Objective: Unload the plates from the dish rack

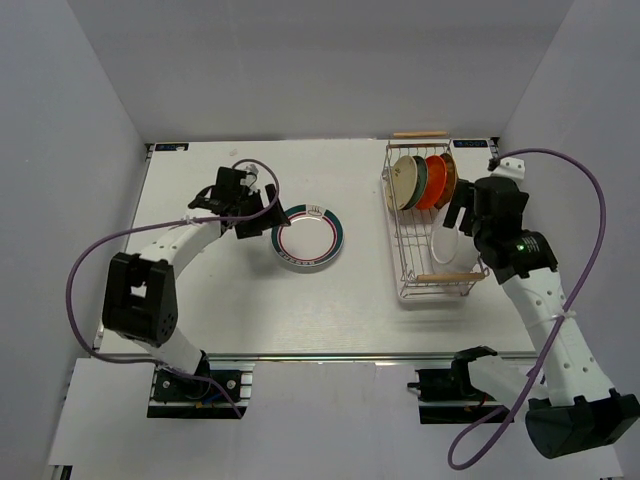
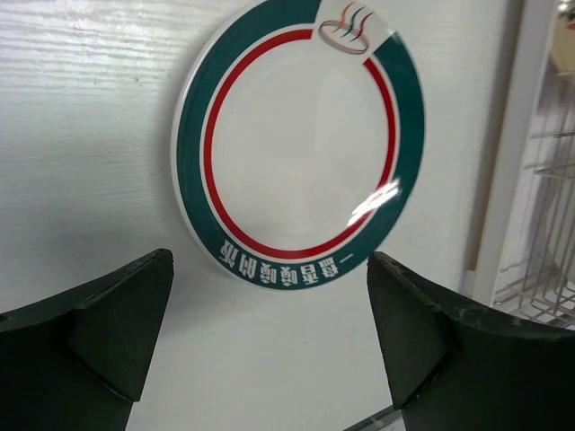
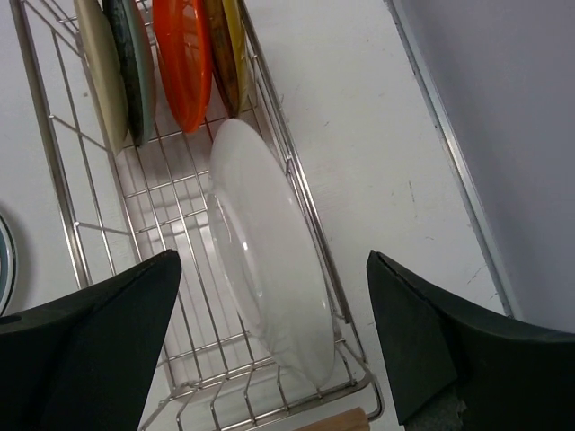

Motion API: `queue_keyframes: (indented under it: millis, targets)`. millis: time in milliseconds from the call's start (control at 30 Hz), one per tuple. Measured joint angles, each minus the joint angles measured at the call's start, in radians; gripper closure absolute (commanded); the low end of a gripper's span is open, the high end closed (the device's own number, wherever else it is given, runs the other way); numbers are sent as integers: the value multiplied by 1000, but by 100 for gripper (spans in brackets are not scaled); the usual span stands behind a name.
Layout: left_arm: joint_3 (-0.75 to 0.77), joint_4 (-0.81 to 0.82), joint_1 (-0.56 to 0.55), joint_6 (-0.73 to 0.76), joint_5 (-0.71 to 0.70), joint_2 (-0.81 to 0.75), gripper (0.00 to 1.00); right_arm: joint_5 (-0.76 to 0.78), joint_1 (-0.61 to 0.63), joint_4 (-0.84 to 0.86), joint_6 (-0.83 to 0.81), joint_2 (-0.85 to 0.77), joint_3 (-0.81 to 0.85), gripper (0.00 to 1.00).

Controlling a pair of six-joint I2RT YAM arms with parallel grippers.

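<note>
Reaching for the white plate (image 3: 269,269) at 5 o'clock in the dish rack (image 1: 405,262), your right gripper (image 1: 463,213) hovers with fingers spread. Lower it, then pinch the rim.

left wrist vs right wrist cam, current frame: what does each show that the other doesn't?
Left wrist only: the whole green-rimmed plate, flat on the table, red ring and lettering readable, ahead of the open left gripper. Right wrist only: a white plate leaning in the dish rack; a cream plate, teal plate, red-orange plate and yellow-brown plate upright at its far end; a wooden handle; the open right gripper. Both: table, rack wires, and a sliver of the green-rimmed plate at the right wrist view's left edge.
</note>
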Motion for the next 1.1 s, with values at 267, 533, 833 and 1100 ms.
queue_keyframes:
  millis: [267, 533, 833, 1100]
  targets:
    - [-41, -24, 0, -15, -29, -180, 2, -149, -119, -2, -47, 128, 65, 11]
    - [-73, -54, 0, -40, -42, -291, 2, -377, -192, -8, -64, 143, 64, 11]
    - [-73, -57, 0, -47, -42, -320, 2, -558, -256, -7, -66, 140, 10, 14]
    - [-73, -56, 0, -47, -41, -277, 2, -697, -321, 6, -79, 131, 3, 28]
